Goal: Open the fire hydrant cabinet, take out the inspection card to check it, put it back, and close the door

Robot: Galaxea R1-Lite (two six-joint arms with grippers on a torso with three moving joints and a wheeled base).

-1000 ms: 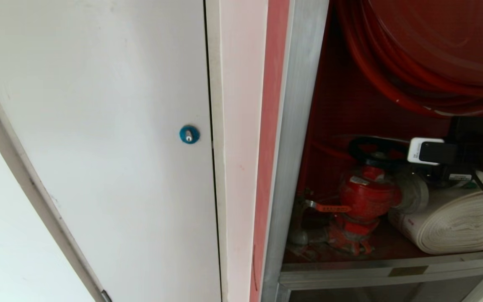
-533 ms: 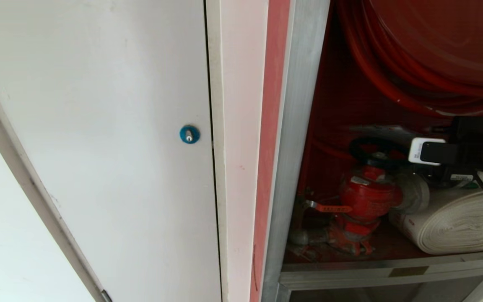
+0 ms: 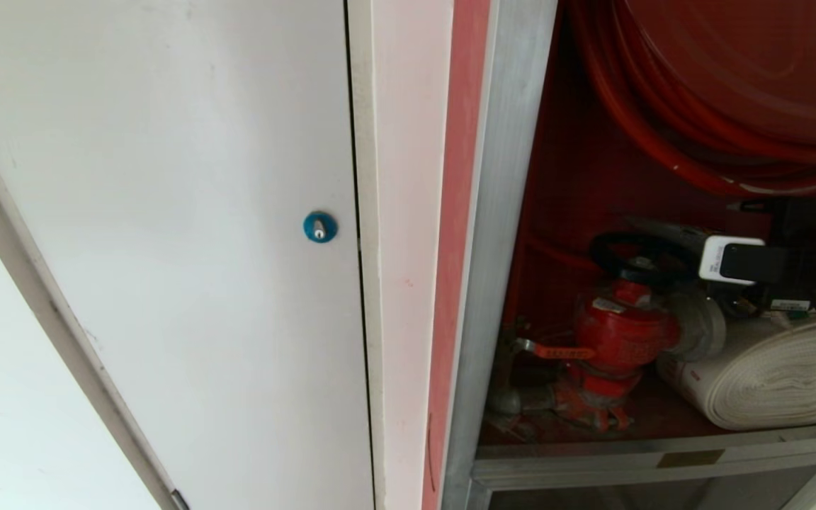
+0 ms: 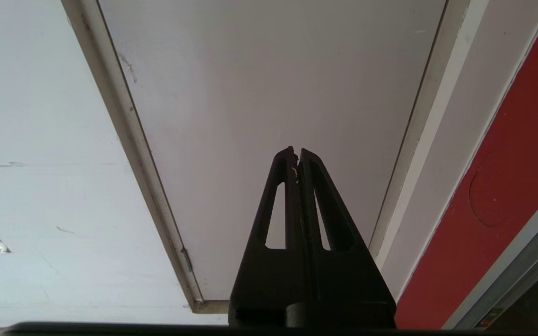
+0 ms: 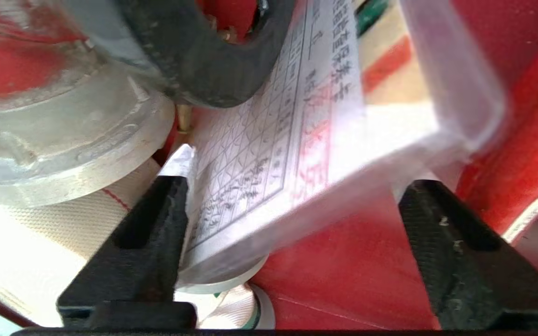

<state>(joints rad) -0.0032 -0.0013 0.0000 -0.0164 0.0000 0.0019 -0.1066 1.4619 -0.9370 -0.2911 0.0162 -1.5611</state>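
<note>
- We see the cabinet (image 3: pixel 503 234) standing open, its silver frame edging a red interior.
- Inside, a red hose reel (image 3: pixel 727 85) fills the upper part, with a red valve (image 3: pixel 620 333) and its black handwheel (image 3: pixel 638 256) beneath it.
- A rolled white hose (image 3: pixel 776 372) lies on the cabinet floor just beside the valve.
- Our right gripper (image 5: pixel 292 210) is inside the cabinet, near the handwheel; from the head view we make out its wrist camera and one black finger above it.
- Its jaws are spread wide and released, one black finger (image 5: pixel 152 233) on each side of the wrist view.
- The card (image 5: pixel 278 140), a white gridded sheet in a clear sleeve with handwritten marks and a red stamp, lies tilted between the jaws.
- One corner of the card sits right at that finger; we cannot tell whether it touches. The other finger stands well apart from the card.
- Beyond the jaws, the card's far end tucks under the handwheel (image 5: pixel 213 51), next to a grey metal coupling (image 5: pixel 63 126).
- The white hose (image 5: pixel 35 233) runs below the card.
- Our left gripper (image 4: pixel 296 156) is outside the cabinet, jaws clenched on nothing, pointing at a plain white door (image 4: pixel 269 84).
- That white door (image 3: pixel 167 212) has a small blue lock (image 3: pixel 319 227).
</note>
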